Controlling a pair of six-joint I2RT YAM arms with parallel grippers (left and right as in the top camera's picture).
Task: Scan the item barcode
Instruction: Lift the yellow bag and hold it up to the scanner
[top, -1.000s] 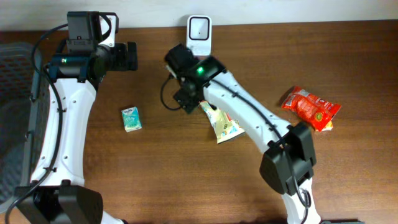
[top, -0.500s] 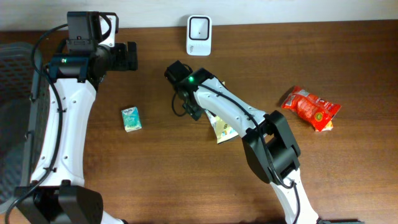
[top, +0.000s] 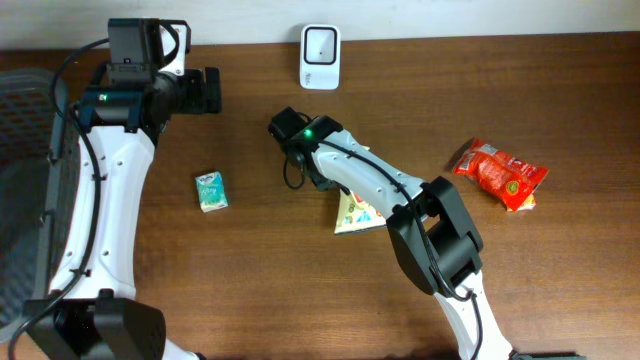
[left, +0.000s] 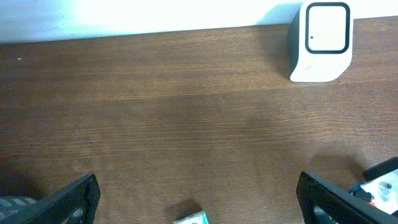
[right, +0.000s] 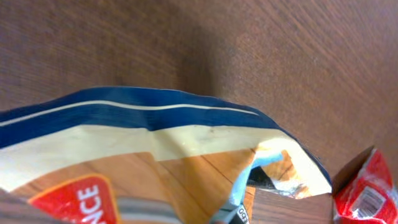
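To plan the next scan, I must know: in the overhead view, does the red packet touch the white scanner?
No, the red packet lies well apart from the scanner, which stands at the far edge.

The table (top: 560, 100) is seen in brown wood grain. The scanner (top: 319, 44) is white, with its window framed in black. The pouch (right: 155, 143) is coloured cream and orange, edged in dark blue with a thin white stripe, and marked with a red label. The packet (top: 500, 174) is red; the box (top: 211, 190) is green and white.
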